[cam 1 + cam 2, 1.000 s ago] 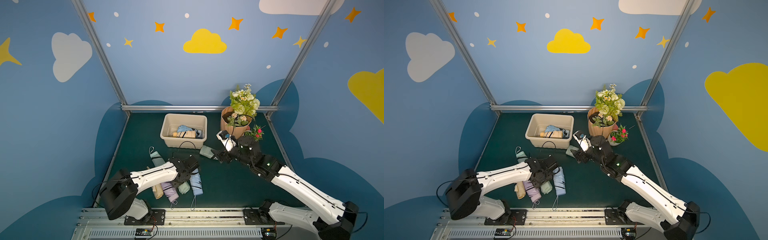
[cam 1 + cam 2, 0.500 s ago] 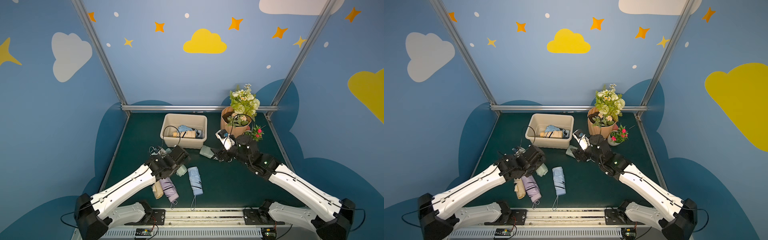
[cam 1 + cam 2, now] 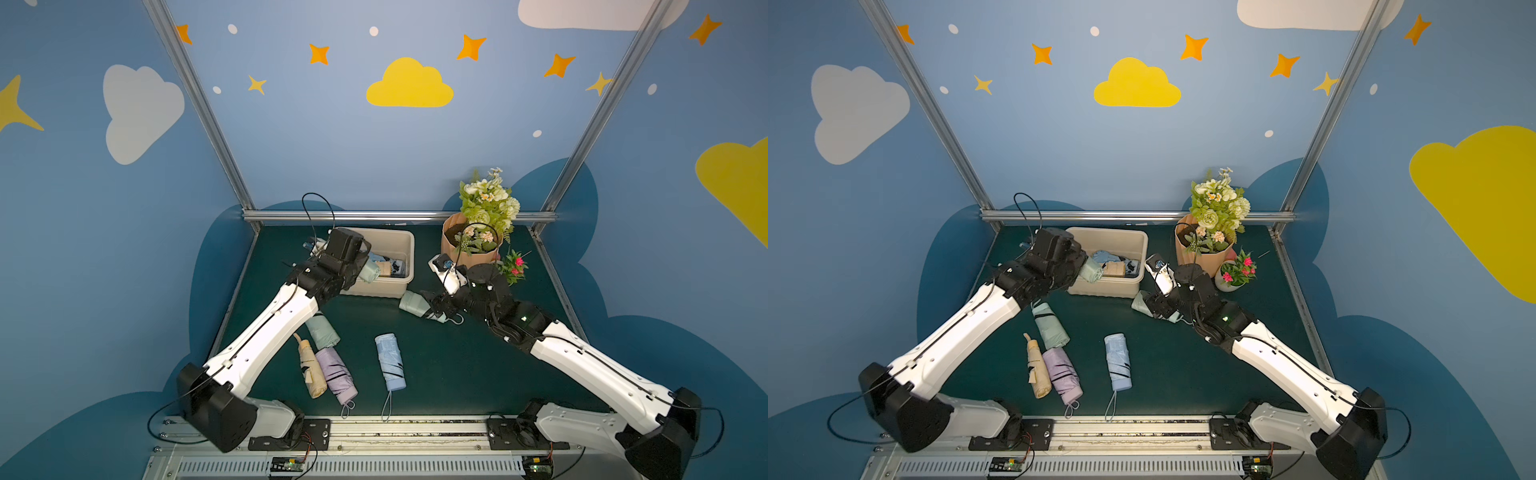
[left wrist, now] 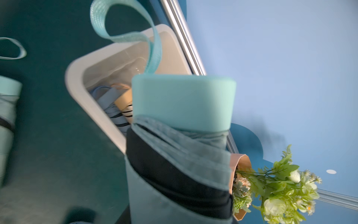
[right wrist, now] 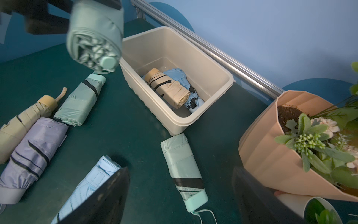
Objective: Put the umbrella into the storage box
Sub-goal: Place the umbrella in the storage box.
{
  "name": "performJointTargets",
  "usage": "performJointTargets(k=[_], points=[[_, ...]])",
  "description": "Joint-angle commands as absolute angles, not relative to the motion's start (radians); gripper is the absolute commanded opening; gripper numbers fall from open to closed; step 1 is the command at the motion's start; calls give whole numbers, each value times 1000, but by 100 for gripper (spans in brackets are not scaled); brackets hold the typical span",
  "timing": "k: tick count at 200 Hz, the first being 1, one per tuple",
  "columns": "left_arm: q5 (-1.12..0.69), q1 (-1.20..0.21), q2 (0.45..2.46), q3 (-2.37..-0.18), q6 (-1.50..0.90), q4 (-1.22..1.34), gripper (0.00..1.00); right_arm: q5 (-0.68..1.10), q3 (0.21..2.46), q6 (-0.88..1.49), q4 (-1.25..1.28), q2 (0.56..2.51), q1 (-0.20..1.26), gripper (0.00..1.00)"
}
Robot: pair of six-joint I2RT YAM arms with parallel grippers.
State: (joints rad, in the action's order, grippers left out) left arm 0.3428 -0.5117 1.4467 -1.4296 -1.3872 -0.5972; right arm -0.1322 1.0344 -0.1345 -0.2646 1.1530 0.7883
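My left gripper (image 3: 355,266) is shut on a mint-green folded umbrella (image 3: 369,270), held in the air over the left end of the cream storage box (image 3: 409,249). In the left wrist view this umbrella (image 4: 182,135) fills the middle and hides the jaws, with the box (image 4: 75,77) behind it. The right wrist view shows the same umbrella (image 5: 95,36) hanging at the box's left corner. My right gripper (image 5: 180,194) stands open low over a second mint umbrella (image 5: 182,166), which lies on the mat by the box's front right corner, between the spread fingers (image 5: 108,194).
A beige umbrella (image 5: 166,87) and a blue one (image 5: 182,77) lie inside the box. On the mat near the front lie mint (image 3: 320,330), beige (image 3: 309,370), lilac (image 3: 336,374) and light blue (image 3: 390,361) umbrellas. A peach flower pot (image 3: 469,249) and a small pink-flowered pot (image 3: 515,266) stand right of the box.
My left arm has lifted a mint umbrella from the group at the front and carried it back to the box's left end. The right arm has barely moved.
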Motion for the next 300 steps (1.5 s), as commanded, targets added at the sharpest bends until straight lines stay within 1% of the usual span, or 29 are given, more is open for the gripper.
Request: performJointTargets(k=[1, 44, 77, 101, 133, 142, 148, 176, 182, 195, 229, 262, 300], points=[[322, -505, 1552, -1552, -1419, -537, 50, -160, 1078, -134, -227, 1161, 785, 88], [341, -505, 1783, -1724, -1569, -581, 50, -228, 1075, -125, -245, 1121, 788, 88], [373, -498, 1923, -1793, -1661, -583, 51, -278, 1048, -106, -289, 1061, 790, 88], [374, -496, 2007, -1837, -1730, -608, 51, -307, 1032, -90, -321, 1020, 790, 88], [354, -490, 2077, -1836, -1816, -639, 51, -320, 1013, -71, -343, 978, 792, 88], [354, -489, 2088, -1836, -1829, -651, 52, -305, 1012, -67, -351, 970, 793, 88], [352, -489, 2094, -1836, -1836, -657, 55, -294, 1012, -64, -355, 966, 792, 88], [352, -488, 2102, -1853, -1823, -664, 81, -258, 1002, -60, -364, 951, 794, 89], [355, -489, 2104, -1861, -1813, -666, 85, -255, 1003, -58, -365, 951, 794, 89], [362, -487, 2100, -1874, -1794, -669, 90, -248, 1003, -56, -368, 954, 794, 89], [386, -479, 2057, -1884, -1752, -663, 95, -218, 1010, -58, -366, 976, 795, 89], [405, -461, 1963, -1856, -1687, -655, 96, -154, 1013, -50, -345, 1016, 794, 89], [436, -439, 1813, -1755, -1649, -630, 97, -92, 1029, -29, -329, 1071, 797, 89]])
